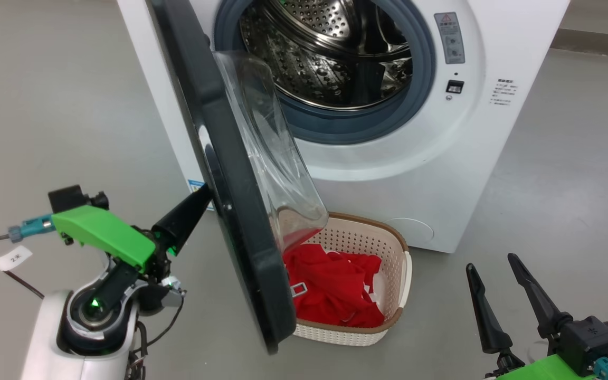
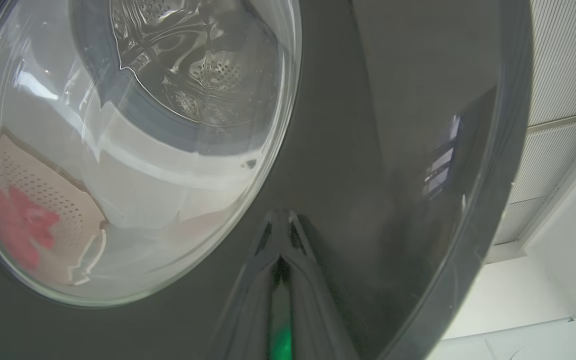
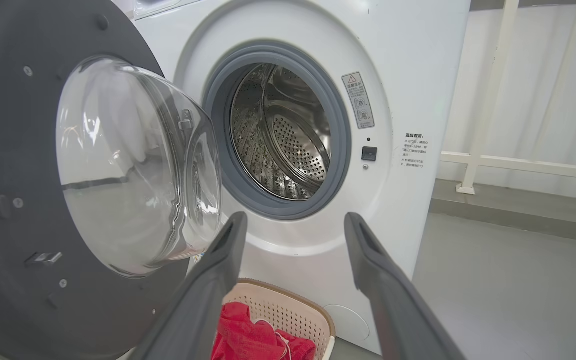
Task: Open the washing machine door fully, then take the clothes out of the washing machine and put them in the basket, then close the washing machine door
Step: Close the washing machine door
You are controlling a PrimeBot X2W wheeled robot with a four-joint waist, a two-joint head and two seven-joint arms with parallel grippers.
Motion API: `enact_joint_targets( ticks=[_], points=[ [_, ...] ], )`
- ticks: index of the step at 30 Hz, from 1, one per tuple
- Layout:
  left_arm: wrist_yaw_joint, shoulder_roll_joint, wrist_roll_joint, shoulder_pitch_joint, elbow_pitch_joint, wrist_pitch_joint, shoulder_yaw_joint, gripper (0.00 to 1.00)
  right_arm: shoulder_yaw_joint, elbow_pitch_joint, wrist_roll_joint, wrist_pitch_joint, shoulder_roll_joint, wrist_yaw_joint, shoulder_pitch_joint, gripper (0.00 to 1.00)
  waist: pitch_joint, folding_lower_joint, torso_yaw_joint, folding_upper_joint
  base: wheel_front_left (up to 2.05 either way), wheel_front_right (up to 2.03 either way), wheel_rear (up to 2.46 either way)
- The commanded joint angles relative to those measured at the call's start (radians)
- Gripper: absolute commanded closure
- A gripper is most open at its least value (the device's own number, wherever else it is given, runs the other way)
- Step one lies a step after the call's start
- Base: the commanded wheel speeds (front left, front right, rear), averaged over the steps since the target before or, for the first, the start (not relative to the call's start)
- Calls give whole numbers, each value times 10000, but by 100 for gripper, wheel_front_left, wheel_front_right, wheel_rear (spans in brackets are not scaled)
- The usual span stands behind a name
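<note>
Since the clothes (image 1: 335, 287) lie heaped in the basket (image 1: 372, 222) at the foot of the washing machine (image 1: 494, 158) and the drum (image 1: 330, 58) looks bare, unloading seems done and only closing is left. The washing machine door (image 1: 214, 132) stands half open over the basket, the left pincer (image 1: 205, 192), fingers pressed together and empty, touching its outer face. The right pincer (image 1: 491, 262) rests spread wide, holding nothing.
</note>
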State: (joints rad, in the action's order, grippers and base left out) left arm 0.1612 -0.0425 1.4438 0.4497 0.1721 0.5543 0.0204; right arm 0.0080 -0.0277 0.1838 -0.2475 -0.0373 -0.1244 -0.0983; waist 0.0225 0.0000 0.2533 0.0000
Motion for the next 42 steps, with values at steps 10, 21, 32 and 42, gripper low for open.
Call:
enact_joint_targets(
  ticks=[10, 21, 32, 42],
  points=[
    [-551, -78, 542, 604, -154, -527, 382, 100, 215, 283, -103, 36, -129, -63, 403, 0, 207, 0, -521, 0, 0, 0, 0],
    [-821, -78, 826, 997, 187, -1271, 1106, 100, 307, 295, -84, 66, -129, -63, 452, 0, 300, 0, -1123, 0, 0, 0, 0],
    [-1007, -78, 911, 1714, 762, -1824, 1388, 100, 338, 285, -4, 49, -129, -63, 611, 0, 666, 0, -1862, 0, 0, 0, 0],
    [-1213, -92, 677, 2449, 1377, -2443, 1163, 100, 348, 221, 188, 11, -129, -63, 829, 0, 1038, 0, -2634, 0, 0, 0, 0]
  ],
)
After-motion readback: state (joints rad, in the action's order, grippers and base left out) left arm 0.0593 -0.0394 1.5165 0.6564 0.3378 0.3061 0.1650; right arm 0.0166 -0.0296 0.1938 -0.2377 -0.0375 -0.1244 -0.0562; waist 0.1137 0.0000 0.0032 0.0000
